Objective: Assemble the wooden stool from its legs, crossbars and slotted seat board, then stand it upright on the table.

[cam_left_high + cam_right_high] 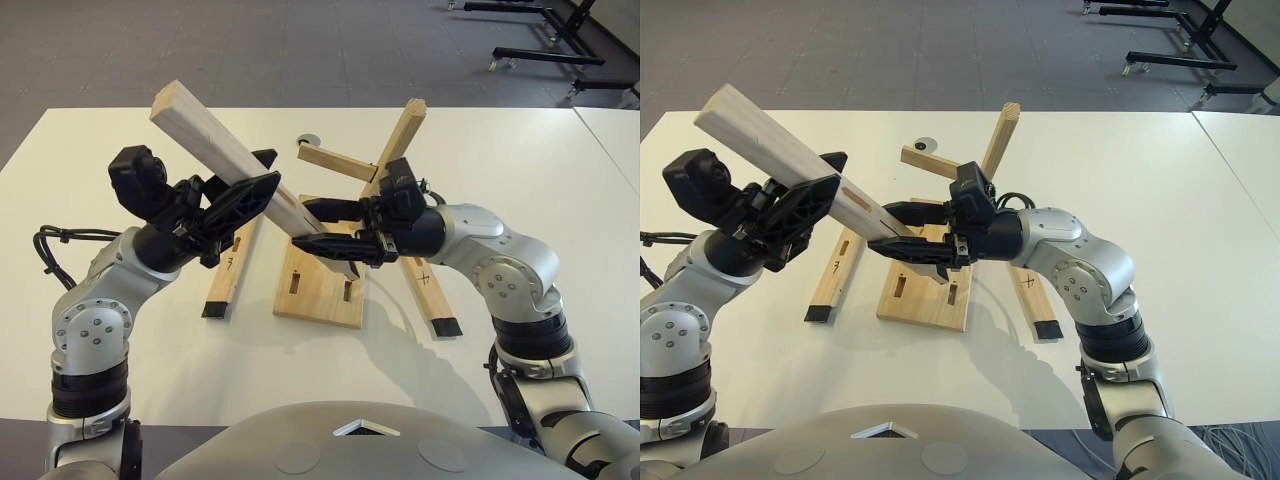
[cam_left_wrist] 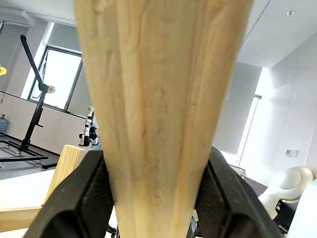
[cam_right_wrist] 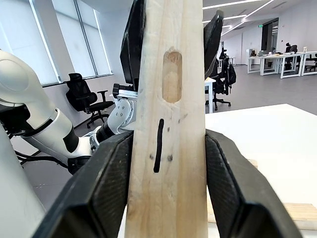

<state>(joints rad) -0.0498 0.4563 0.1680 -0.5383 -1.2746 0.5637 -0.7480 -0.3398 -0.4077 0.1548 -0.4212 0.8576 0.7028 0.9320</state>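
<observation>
Stool leg aslant, upper end leftward, lower end over seat board.

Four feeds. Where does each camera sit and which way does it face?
Left eye: on head, looking down at the table; both arms show.
Right eye: same scene, offset.
Left wrist: behind left end effector, sighting along the clamped leg.
Right wrist: behind right end effector, same leg; left arm beyond.
Both wrists share that leg.
</observation>
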